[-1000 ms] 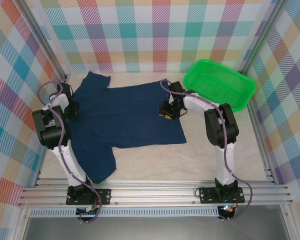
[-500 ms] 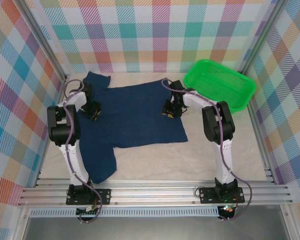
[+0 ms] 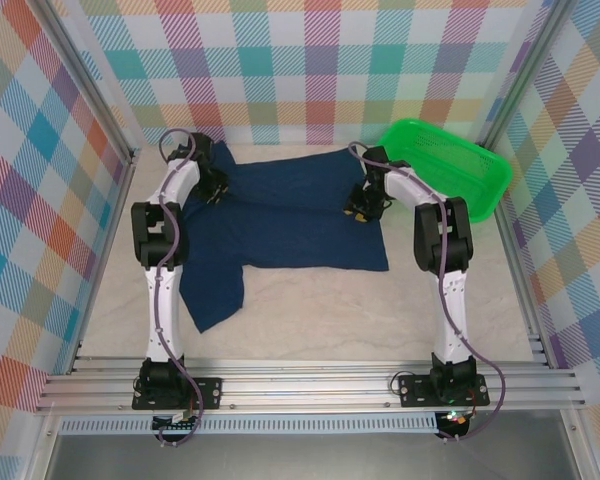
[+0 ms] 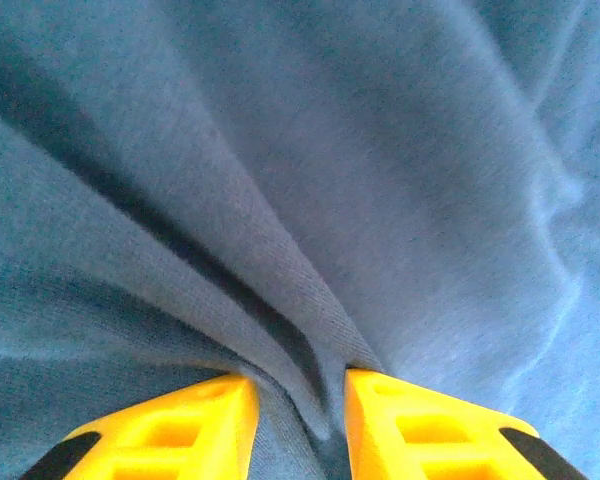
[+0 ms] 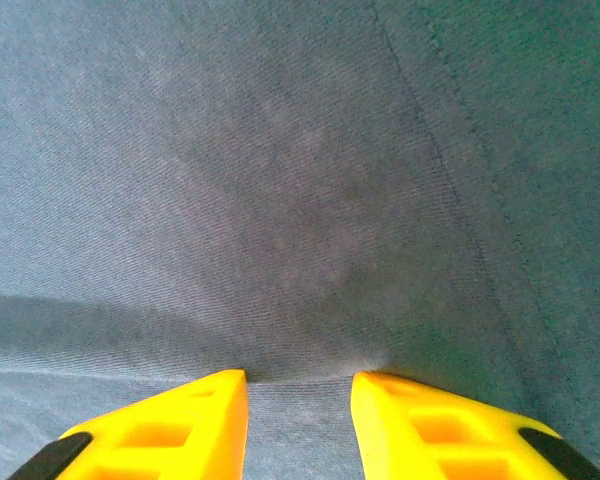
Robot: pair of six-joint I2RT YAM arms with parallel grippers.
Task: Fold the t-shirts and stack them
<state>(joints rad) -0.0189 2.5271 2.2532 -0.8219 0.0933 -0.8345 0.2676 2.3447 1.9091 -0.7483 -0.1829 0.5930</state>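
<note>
You are working with the t-shirt (image 3: 290, 225) lying flat just beside the green basket (image 3: 470, 170). Its long axis is running straight away from the basket, with the hem end nearest it and the sleeves farthest from it.

Your right gripper (image 3: 363, 207) is sitting on the end nearest the basket, and your left gripper (image 3: 212, 188) on the end farthest from it. The line between them is following that axis, so the next fold is probably asking for both arms to lift together.

In the left wrist view the left gripper (image 4: 300, 385) is part open over a raised ridge of navy cloth (image 4: 380, 150). In the right wrist view the right gripper (image 5: 298, 385) is likewise part open on the cloth (image 5: 280, 150).
</note>
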